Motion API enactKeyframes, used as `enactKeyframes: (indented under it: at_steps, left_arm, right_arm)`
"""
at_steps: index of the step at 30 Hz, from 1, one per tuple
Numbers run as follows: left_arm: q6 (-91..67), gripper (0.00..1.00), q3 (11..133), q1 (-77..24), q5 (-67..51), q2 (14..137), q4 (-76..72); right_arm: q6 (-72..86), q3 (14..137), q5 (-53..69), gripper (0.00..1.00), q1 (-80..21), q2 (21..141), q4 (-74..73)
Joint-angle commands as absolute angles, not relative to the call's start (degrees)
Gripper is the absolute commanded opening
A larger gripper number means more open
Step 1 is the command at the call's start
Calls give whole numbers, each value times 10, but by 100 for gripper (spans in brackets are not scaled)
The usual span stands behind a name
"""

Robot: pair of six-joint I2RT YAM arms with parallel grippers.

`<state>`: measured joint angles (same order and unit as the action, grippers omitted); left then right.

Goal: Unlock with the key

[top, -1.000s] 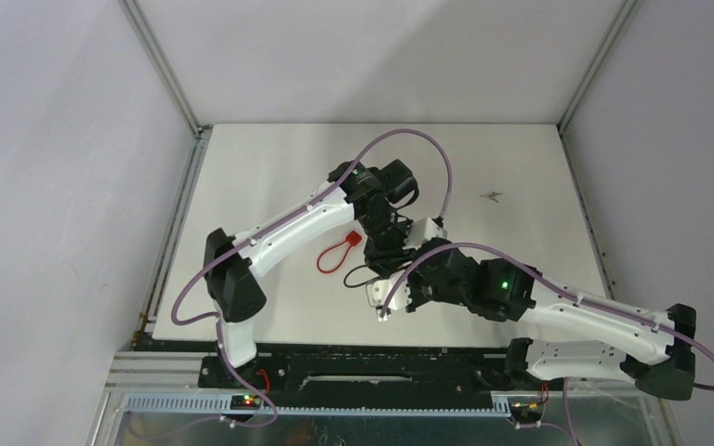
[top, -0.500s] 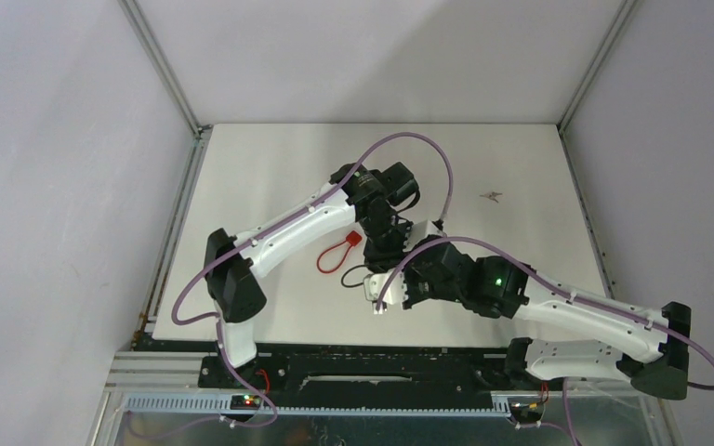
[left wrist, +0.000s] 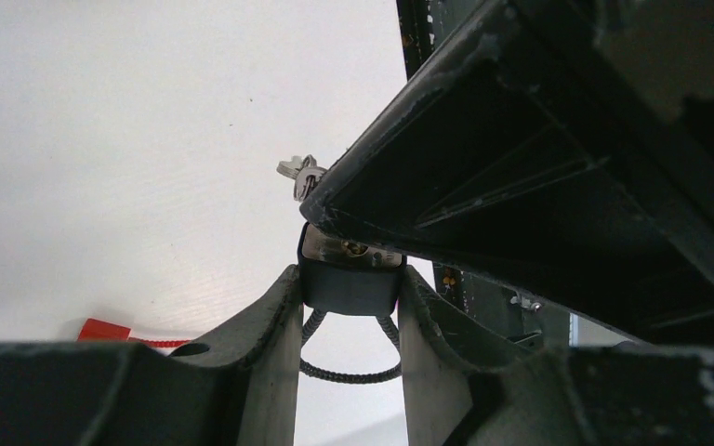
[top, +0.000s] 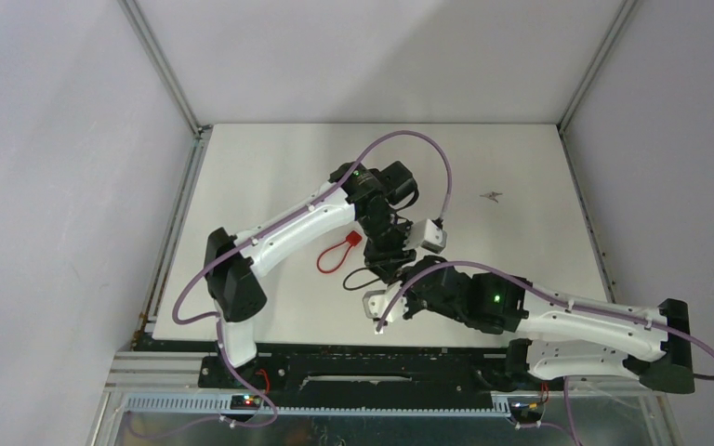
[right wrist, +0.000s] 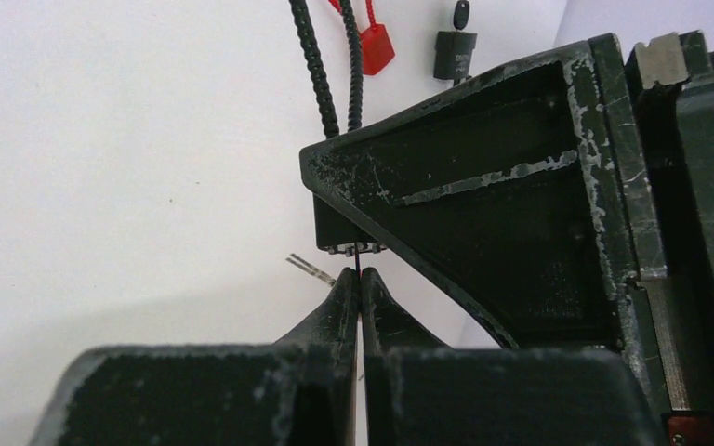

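Gripping the lock and bringing the key to it, near the middle of the bench [top: 270,167].

Clamping the jaws of the left gripper [top: 389,263] on either side of the dark lock body [left wrist: 349,290], well above the bench; showing a brass-coloured face on the side turned toward the other arm; trailing a black cable loop [left wrist: 349,372] out of the lock between the two fingers; pinching the jaws of the right gripper [right wrist: 359,279] tight together on the key [left wrist: 297,174], with only a thin sliver visible between the tips and silver metal sticking out to one side; holding those pinched tips right against the end of the lock; lying flat on the bench just beyond the cable, a red tag [right wrist: 375,46].
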<state>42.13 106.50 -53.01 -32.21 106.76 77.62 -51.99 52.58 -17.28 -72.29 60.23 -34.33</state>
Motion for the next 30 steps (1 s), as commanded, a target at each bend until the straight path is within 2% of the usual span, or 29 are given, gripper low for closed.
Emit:
enactKeyframes:
  at_steps: [1, 11, 23, 30]
  left_arm:
    - [425, 0, 1106, -542, -418, 1066, 748]
    - [376, 0, 1100, -542, -334, 1065, 695]
    - [344, 0, 1121, -543, -304, 1092, 704]
    - [359, 0, 1098, -543, -305, 1074, 692]
  right_arm:
    - [-542, 518, -186, 0, -729, 596, -251]
    - [-450, 604, -22, 0, -671, 614, -358]
    - [-469, 615, -104, 0, -711, 652, -371]
    - [-444, 616, -55, 0, -684, 659, -376]
